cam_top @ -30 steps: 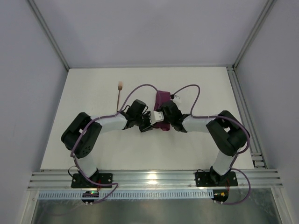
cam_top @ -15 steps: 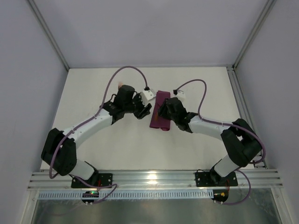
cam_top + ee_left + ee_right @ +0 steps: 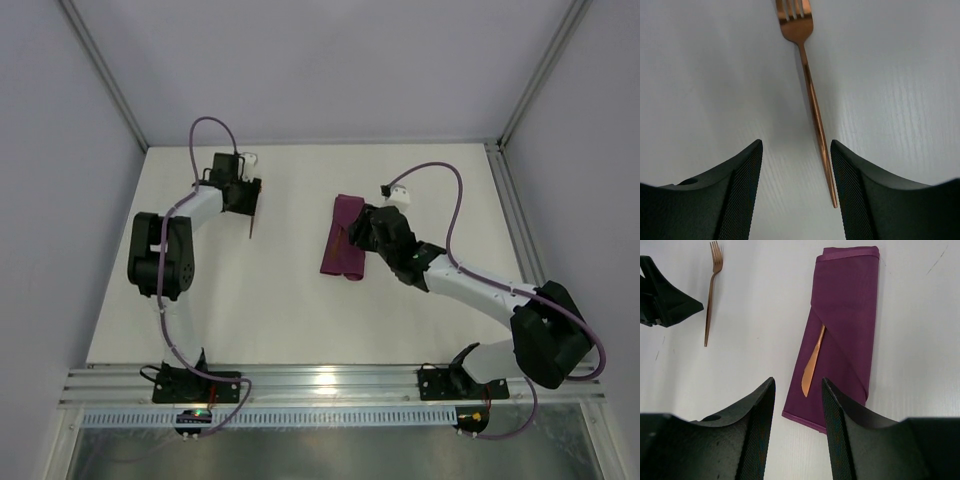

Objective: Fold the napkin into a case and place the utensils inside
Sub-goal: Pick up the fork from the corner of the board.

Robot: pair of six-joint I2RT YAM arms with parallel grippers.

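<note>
**Knife in the case, fork out on the counter**

From my seat I see the case (image 3: 343,240) lying flat on the white counter (image 3: 300,320), a little right of the middle. It is a long, narrow fold of magenta-purple cloth running from far to near, with a diagonal flap across its front.

In the right wrist view the knife (image 3: 812,362) lies on the case (image 3: 850,325). Its upper end is tucked under that flap and its copper blade points toward the near end, stopping short of the hem.

The right tool (image 3: 365,232) hangs just right of the case. Its fingers (image 3: 757,430) are spread and they pinch nothing.

The fork (image 3: 711,295) is outside the case, well to its left on bare counter, with its tines toward the far side.

The left tool (image 3: 240,190) is over it at the far left of the counter, and in the overhead view only the handle shows below it.

In the left wrist view the fork (image 3: 810,85) runs down between the two spread fingers (image 3: 740,190) and lies closer to the right-hand one. The left tool (image 3: 796,145) grips nothing. I cannot tell whether that finger touches the handle.
</note>
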